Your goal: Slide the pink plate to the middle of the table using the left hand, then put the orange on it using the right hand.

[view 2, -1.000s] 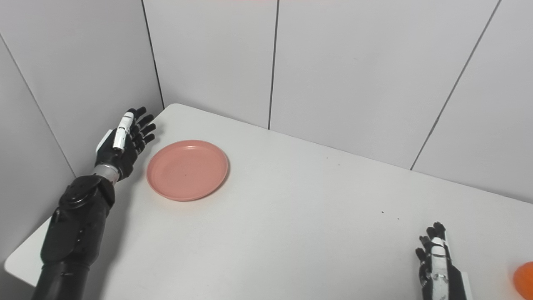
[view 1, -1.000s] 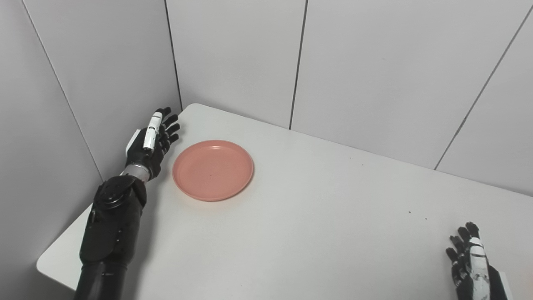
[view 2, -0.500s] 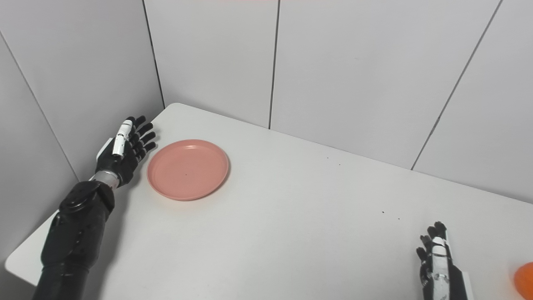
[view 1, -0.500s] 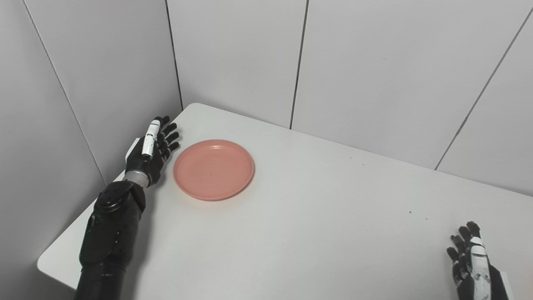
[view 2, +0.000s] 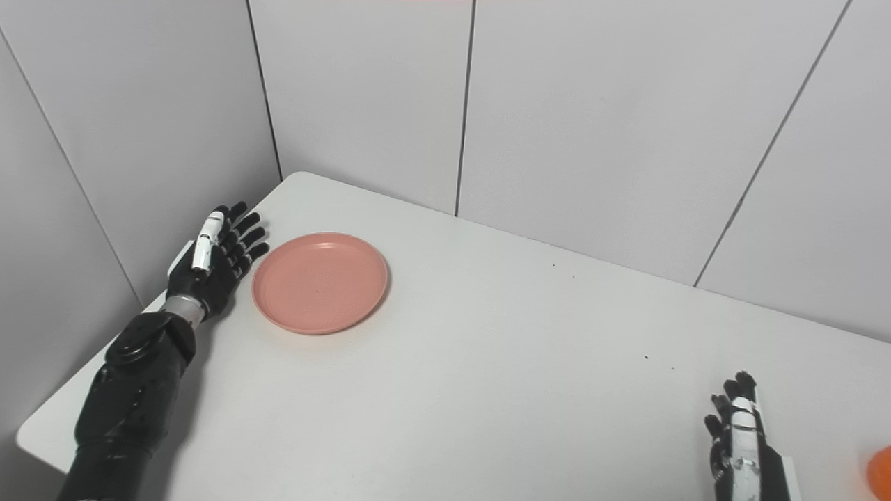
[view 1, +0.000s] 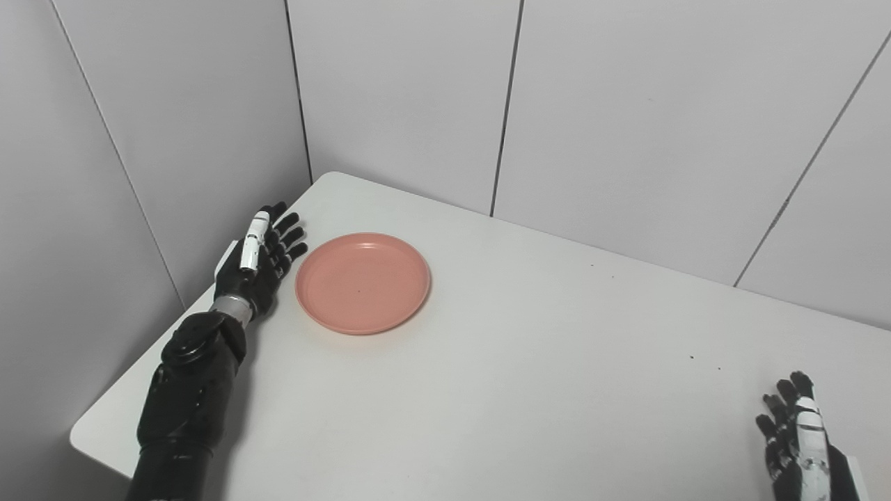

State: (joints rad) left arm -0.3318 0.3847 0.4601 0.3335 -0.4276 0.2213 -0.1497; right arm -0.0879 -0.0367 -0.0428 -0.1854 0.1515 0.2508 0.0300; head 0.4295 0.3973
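The round pink plastic plate (view 1: 363,282) lies on the white table (view 1: 501,362) toward its far left corner. Just left of it is the black-and-white left hand (view 1: 258,263) — beside the rim, apart from it. The matching right hand (view 2: 741,445) sits at the near right edge, with the orange (view 2: 880,472) right of it — well apart from the plate.

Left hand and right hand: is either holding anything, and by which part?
Nothing is held. The left hand is open beside the pink plate; the right hand is open too.
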